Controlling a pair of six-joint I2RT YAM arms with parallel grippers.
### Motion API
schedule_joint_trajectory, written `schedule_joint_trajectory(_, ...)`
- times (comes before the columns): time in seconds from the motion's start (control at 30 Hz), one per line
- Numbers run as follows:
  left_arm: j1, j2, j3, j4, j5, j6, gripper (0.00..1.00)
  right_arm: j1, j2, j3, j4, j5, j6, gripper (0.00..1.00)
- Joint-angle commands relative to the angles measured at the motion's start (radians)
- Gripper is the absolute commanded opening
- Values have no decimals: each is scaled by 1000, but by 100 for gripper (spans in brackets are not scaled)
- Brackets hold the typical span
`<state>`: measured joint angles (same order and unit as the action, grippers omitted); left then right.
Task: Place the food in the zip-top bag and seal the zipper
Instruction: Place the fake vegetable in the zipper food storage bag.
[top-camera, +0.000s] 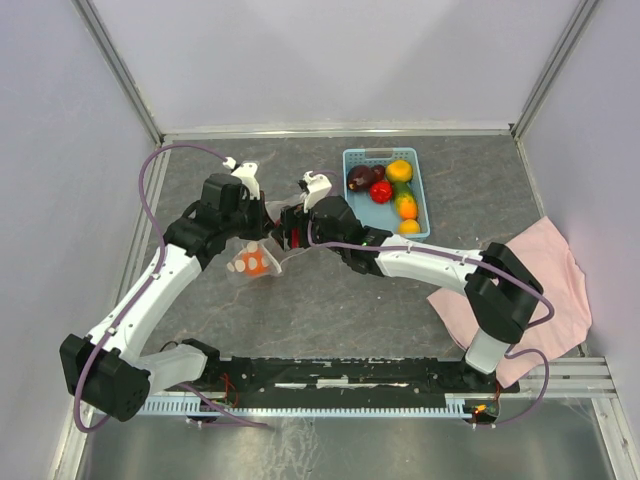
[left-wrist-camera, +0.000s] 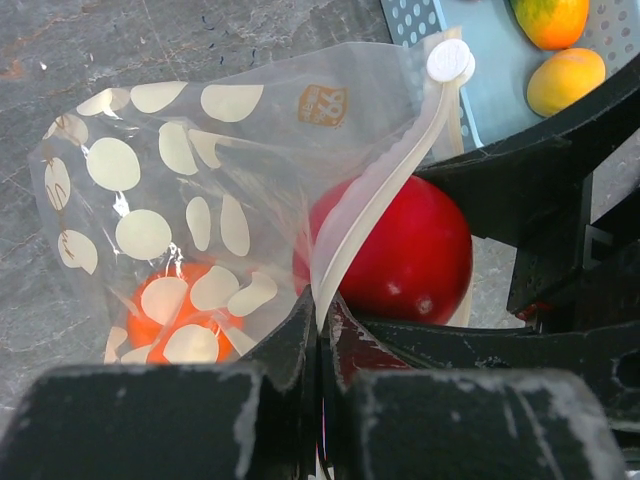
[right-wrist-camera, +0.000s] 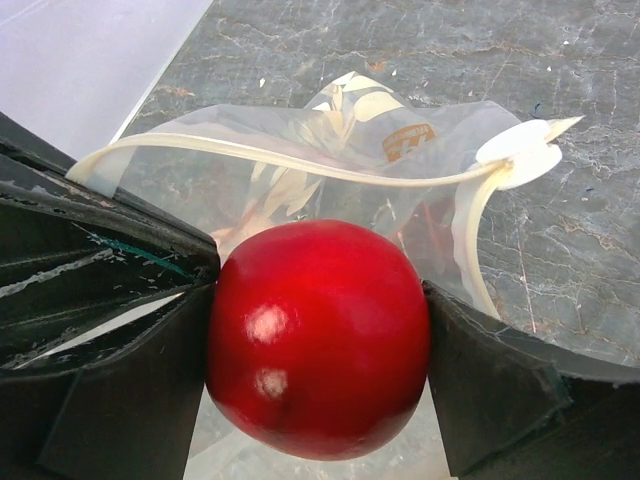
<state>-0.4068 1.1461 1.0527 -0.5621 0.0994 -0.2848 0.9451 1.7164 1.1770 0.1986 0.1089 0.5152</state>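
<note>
Seen at the middle of the counter (top-camera: 330, 310): a clear bag (left-wrist-camera: 200, 170) with white dots, mouth held open. Already inside, toward 7 o'clock in the left wrist view: one orange piece of food (left-wrist-camera: 165, 310). Poised at the mouth, against the pale zipper (left-wrist-camera: 375, 215) strip: a glossy red fruit (right-wrist-camera: 318, 335). Gripped on both sides by the right gripper (top-camera: 292, 228), jaws spread wide around it. Pinched on the bag's edge just beside the zipper: the left gripper (left-wrist-camera: 318, 325), jaws pressed together with plastic between them. Beyond, at 2 o'clock from the bag in the overhead view: a light blue basket (top-camera: 352, 158) with more food (top-camera: 399, 171) in yellow, orange, red and dark purple. Farther out, at 3 o'clock, near the counter's edge: a pink cloth (top-camera: 555, 270).
</note>
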Motion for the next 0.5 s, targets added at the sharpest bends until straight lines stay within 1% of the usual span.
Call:
schedule_joint_trajectory(0.0, -1, -20, 9, 59, 31, 1, 3, 3, -7, 55, 17, -27, -12, 89)
schedule_joint_trajectory(0.07, -2, -20, 9, 58, 24, 0, 3, 4, -18, 56, 7, -29, -20, 94)
schedule_joint_trajectory(0.2, -2, -19, 9, 57, 11, 0, 3, 4, -45, 57, -24, -28, -40, 100)
schedule_joint_trajectory(0.37, -2, -12, 10, 51, -8, -2, 3, 4, -95, 56, -71, -26, -64, 100)
schedule_joint_trajectory(0.47, -3, -11, 10, 50, -14, -2, 3, 4, -133, 57, -128, -4, -92, 100)
